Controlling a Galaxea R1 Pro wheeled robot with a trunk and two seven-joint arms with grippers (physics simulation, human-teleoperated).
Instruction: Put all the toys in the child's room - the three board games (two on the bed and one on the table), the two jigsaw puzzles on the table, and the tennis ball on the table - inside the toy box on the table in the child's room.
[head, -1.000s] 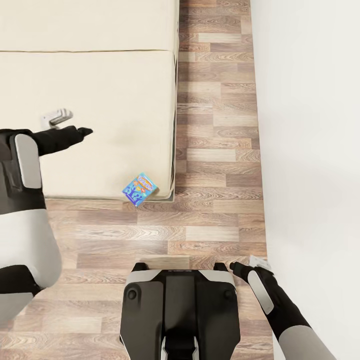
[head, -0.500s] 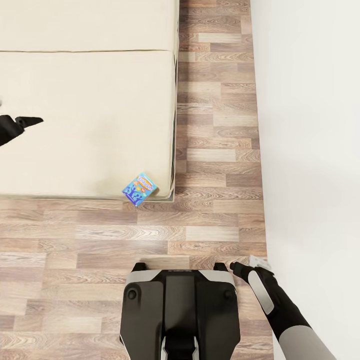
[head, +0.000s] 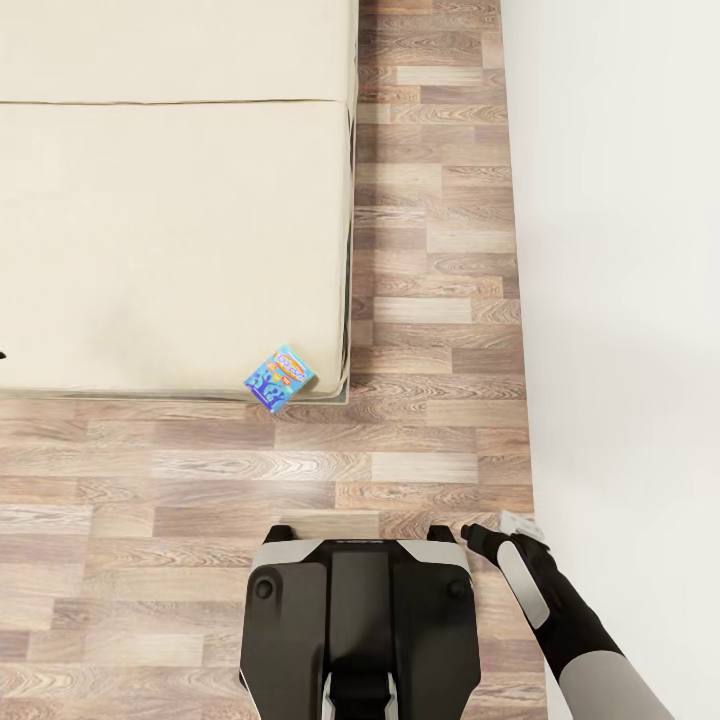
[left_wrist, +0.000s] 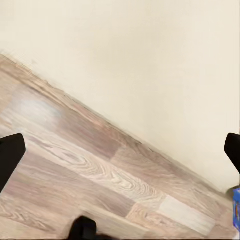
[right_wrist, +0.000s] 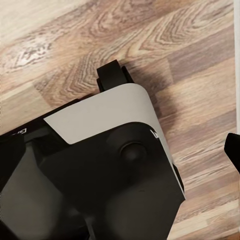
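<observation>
At the near right corner of the bed, a small blue board game lies flat on the beige mattress, slightly rotated, touching the edge above the wood floor. Left jaws are spread wide and empty over the floor. Right jaws hang beside the robot base; opening cannot be told.

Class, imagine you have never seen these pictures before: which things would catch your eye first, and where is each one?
The small blue board game box with its bright printed cover stands out most, lying at the near right corner of the plain beige bed, right at the mattress edge. Below it, the robot's dark base sits on the wood-plank floor, with the black right gripper hanging beside it near the white wall.
</observation>
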